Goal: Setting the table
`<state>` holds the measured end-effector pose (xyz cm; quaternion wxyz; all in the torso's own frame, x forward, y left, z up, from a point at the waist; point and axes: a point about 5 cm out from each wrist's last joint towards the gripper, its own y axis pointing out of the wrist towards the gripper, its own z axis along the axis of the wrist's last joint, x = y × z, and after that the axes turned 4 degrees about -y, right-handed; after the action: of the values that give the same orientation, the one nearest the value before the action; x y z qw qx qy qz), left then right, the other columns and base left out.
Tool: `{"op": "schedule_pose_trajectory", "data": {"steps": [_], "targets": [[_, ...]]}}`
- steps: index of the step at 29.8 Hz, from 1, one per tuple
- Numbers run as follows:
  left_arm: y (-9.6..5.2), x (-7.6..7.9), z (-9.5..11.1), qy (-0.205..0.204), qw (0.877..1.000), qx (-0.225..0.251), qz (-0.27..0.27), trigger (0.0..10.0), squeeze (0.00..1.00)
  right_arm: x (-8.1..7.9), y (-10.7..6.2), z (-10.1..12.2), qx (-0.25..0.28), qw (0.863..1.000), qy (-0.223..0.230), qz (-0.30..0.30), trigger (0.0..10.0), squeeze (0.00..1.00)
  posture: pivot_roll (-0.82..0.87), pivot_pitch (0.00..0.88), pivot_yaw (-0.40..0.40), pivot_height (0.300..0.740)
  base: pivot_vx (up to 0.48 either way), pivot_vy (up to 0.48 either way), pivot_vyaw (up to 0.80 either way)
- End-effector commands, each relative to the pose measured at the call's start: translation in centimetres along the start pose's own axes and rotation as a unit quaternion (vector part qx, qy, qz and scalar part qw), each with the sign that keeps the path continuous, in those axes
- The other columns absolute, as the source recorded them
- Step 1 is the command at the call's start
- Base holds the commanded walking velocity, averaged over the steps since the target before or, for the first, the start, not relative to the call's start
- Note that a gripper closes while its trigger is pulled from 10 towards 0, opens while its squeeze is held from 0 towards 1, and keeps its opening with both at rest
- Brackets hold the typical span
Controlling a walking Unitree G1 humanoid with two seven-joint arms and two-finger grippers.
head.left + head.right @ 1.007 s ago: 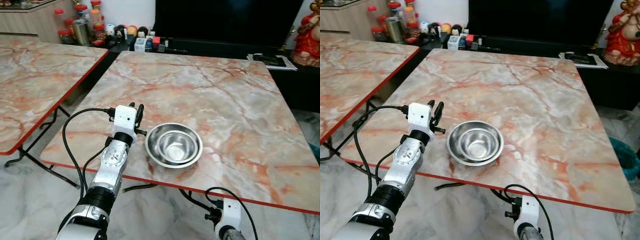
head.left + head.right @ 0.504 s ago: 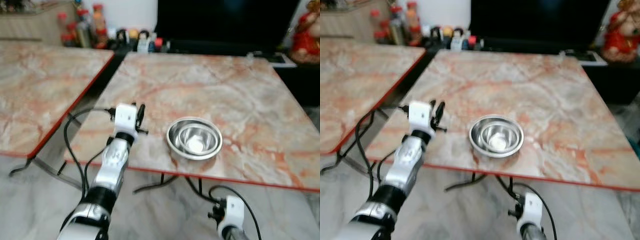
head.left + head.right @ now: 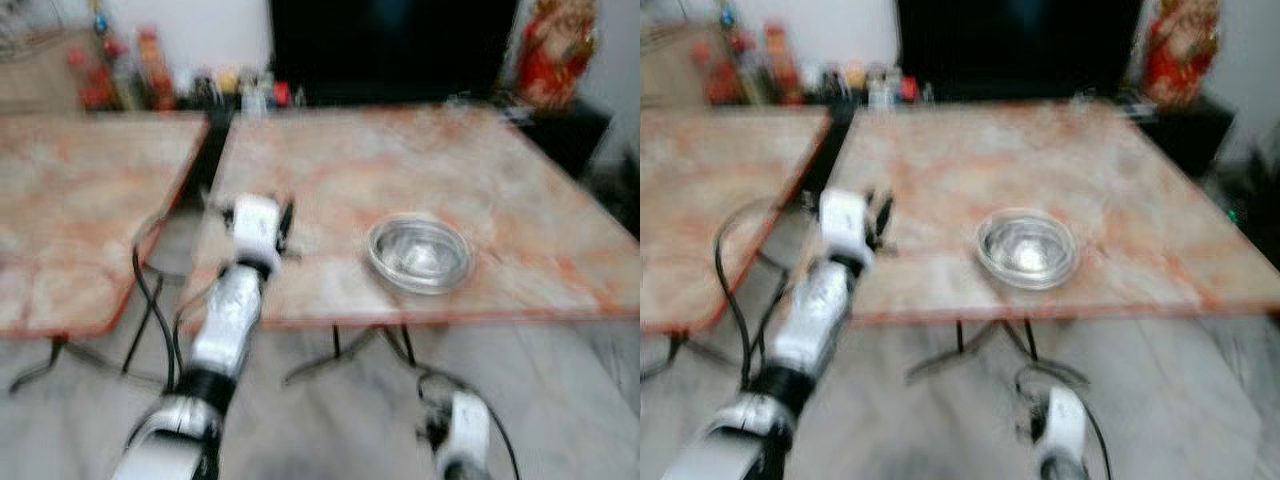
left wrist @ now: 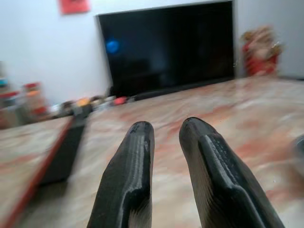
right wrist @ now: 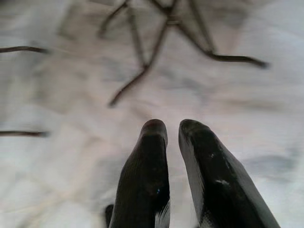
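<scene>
Both head views are motion-blurred, so you get only coarse detail. Nearest you, the right end effector [image 5: 166, 130] hangs low over the pale marbled floor [image 5: 247, 95], below the bench's near edge. Its two black fingers [image 5: 147, 166] sit close together with a narrow slit between them and nothing in it. The dark folding legs [image 5: 190, 33] of the bench cross the floor beyond the tips.

The left arm is raised. Its left end effector [image 3: 284, 222] sits at the near left corner of the marble-patterned bench with the red edge [image 3: 520, 180], just over that edge. In the left wrist view its fingers [image 4: 130, 180] stand slightly apart and empty, pointing across the bench surface toward the far edge. Black cables [image 3: 150, 300] loop from the arm down beside the bench.

The round shiny steel bowl [image 3: 419, 253] stands upright on the bench close to the near edge, roughly midway along it and well apart from the left end effector. You can see a bright glint inside; any contents are too blurred to tell.

A second marble-patterned bench [image 3: 90, 200] stands alongside on the left, separated by a dark gap. Beyond the far edge, you have a large black television screen [image 4: 166, 47], a red and gold figurine [image 3: 548, 50] at the far right corner, and a row of small jars and bottles [image 3: 120, 70] at far left.
</scene>
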<state>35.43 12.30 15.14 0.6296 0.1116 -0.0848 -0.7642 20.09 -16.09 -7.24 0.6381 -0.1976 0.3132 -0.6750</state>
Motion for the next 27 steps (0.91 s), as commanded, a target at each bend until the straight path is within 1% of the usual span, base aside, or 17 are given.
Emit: {"op": "schedule_pose_trajectory", "data": {"steps": [1,17,27], "targets": [[0.5,0.8,0.6,-0.006,1.0,0.012,-0.01,10.0,0.0,0.8,0.1,0.8,0.012,1.0,-0.004,-0.01,10.0,0.0,0.03,0.0,-0.004,0.74,0.0,0.379,0.0],[0.2,0.4,0.6,-0.001,1.0,0.012,-0.008,10.0,0.0,0.5,0.2,0.8,0.013,1.0,-0.007,-0.005,10.0,0.0,0.03,0.0,0.001,0.74,0.0,0.38,0.0],[-0.7,-0.5,0.3,0.005,1.0,0.007,-0.001,10.0,0.0,0.4,0.2,0.8,0.012,1.0,-0.01,-0.002,10.0,0.0,0.04,0.0,-0.003,0.74,0.0,0.366,0.0]]}}
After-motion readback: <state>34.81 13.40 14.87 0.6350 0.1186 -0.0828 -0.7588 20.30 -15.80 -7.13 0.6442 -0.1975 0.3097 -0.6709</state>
